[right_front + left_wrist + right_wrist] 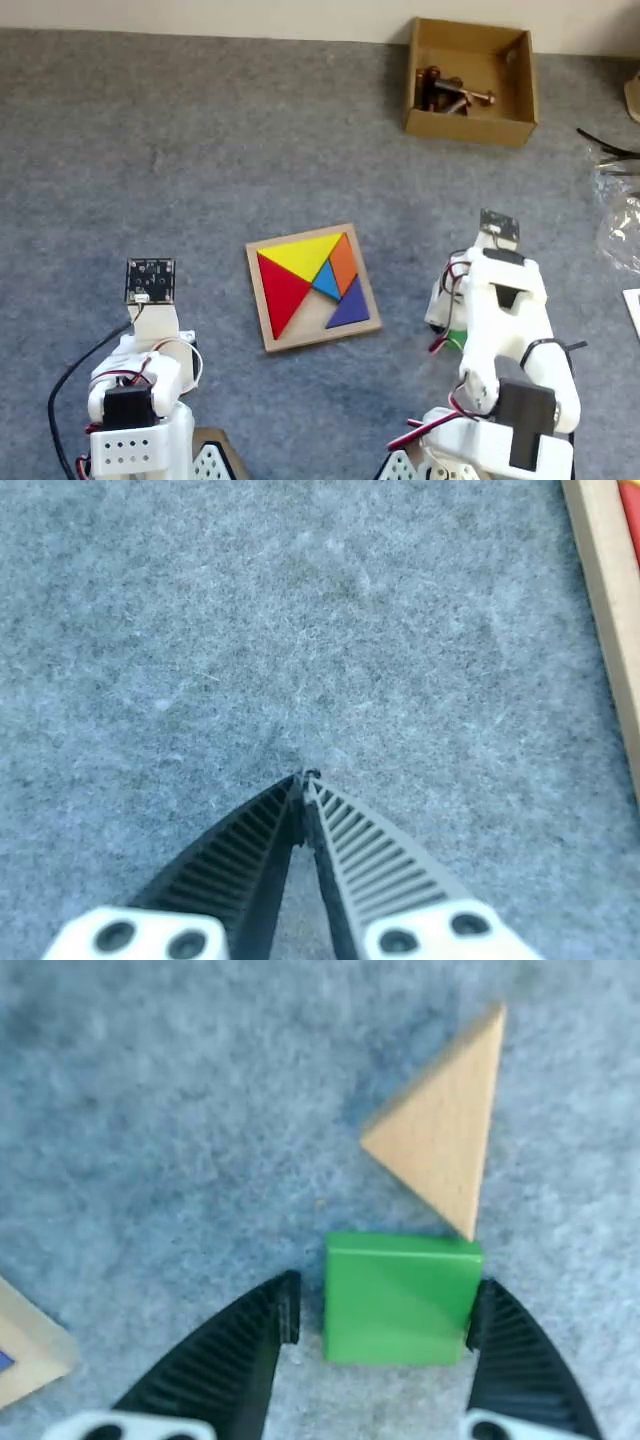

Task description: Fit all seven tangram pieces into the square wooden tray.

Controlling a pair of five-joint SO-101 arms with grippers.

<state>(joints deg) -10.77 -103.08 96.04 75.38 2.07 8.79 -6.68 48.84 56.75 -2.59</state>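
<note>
The square wooden tray (257, 297) lies mid-table and holds a yellow triangle (300, 255), a red triangle (282, 293), an orange piece (343, 265), a small blue triangle (326, 283) and a purple triangle (350, 305). Right of the tray, under the right arm (505, 320), a green square (400, 1298) lies flat on the carpet. My right gripper (385, 1295) is open with a finger on either side of it. A plain wooden triangle (445, 1135) lies just beyond the square. My left gripper (305, 778) is shut and empty over bare carpet, left of the tray's edge (605, 610).
A cardboard box (470, 80) with metal parts stands at the back right. Clear plastic and cables (620, 200) lie at the right edge. The left arm (140, 370) stands at the front left. Grey carpet covers the table.
</note>
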